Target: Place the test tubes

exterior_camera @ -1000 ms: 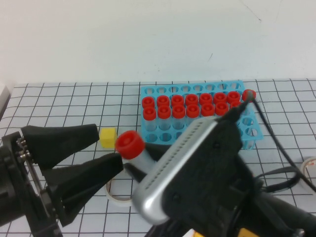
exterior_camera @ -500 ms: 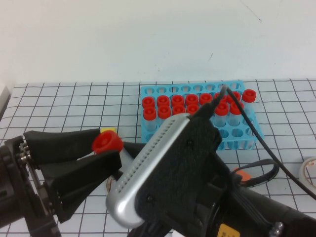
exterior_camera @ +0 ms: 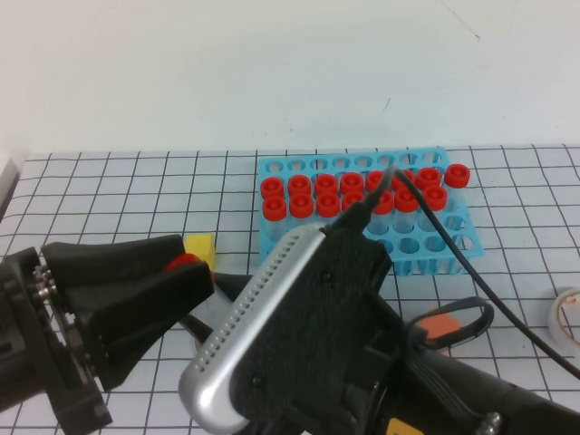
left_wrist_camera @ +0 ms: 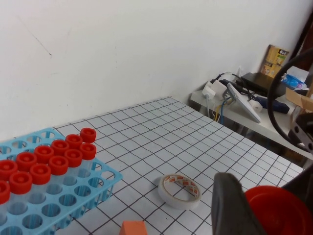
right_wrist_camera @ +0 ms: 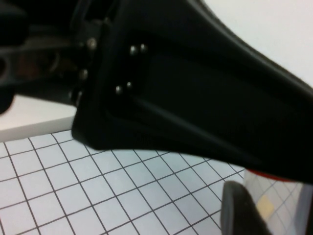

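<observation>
High view: the left gripper (exterior_camera: 190, 267), wide a second ago, has narrowed until its jaws pinch the red cap of the test tube (exterior_camera: 179, 263). The tube hangs in the air, well short of the blue rack (exterior_camera: 265, 237). The right gripper (exterior_camera: 227, 288) still clamps its body, so you are mid-handover. Left wrist view: here too you see the tape roll (left_wrist_camera: 179, 191). Right wrist view: the left gripper's black shell blocks nearly everything.
</observation>
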Controlling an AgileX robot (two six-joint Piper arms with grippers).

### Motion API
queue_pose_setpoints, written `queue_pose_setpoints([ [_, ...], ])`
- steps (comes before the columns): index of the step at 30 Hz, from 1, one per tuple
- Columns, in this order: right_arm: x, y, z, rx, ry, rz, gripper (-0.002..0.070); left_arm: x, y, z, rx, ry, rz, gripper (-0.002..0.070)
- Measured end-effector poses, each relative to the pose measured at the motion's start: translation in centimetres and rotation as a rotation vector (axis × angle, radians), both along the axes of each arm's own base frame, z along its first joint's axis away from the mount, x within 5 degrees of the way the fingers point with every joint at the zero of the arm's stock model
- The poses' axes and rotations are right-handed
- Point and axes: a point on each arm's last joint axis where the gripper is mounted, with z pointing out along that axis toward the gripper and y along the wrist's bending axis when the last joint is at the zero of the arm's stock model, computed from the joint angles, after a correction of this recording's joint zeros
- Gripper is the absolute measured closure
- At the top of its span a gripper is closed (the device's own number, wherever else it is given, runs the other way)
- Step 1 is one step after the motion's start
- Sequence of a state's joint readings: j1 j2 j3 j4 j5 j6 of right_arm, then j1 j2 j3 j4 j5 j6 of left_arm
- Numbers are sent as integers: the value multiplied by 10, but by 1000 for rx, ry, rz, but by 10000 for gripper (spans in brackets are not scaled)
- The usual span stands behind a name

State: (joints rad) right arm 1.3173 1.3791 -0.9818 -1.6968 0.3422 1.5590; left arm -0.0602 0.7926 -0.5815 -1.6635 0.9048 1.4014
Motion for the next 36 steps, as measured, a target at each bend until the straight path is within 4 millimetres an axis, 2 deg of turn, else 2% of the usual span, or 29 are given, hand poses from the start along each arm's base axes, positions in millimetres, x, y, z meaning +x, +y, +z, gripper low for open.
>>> queue_pose_setpoints([
  [10,1,3,12,23,-23,0,439,1,1,5,-56,24,13,398],
  [36,2,2,12,6,-50,-13,439,1,1,5,-40,-7,15,408],
])
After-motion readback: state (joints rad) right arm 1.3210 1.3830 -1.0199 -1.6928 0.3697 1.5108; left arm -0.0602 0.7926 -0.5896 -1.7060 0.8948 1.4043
